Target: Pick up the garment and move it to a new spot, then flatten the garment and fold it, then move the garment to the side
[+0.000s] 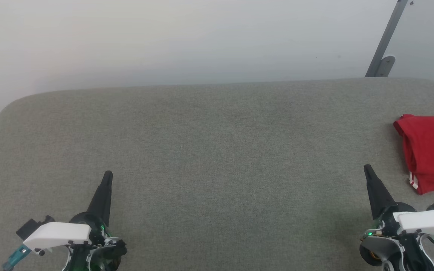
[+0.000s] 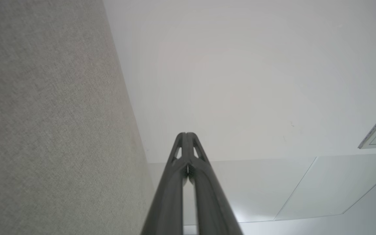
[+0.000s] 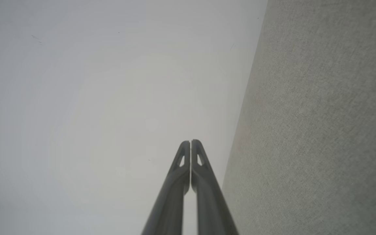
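Head view: bright red soft T-shirt (image 1: 430,150) lies folded at the right edge of the grey fabric table (image 1: 217,150); your left gripper (image 1: 107,174) and right gripper (image 1: 367,168), fingers pressed together, hold nothing. Likely light, limp: pinch its folded edge.

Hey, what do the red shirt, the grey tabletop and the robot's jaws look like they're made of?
Shirt: soft matte knit, likely cotton or a blend; it lies in limp folds. Tabletop: matte grey woven fabric, probably upholstery; a fine flecked weave shows. Jaws: dark matte plastic by the look, moulded with cut-outs near the tips.
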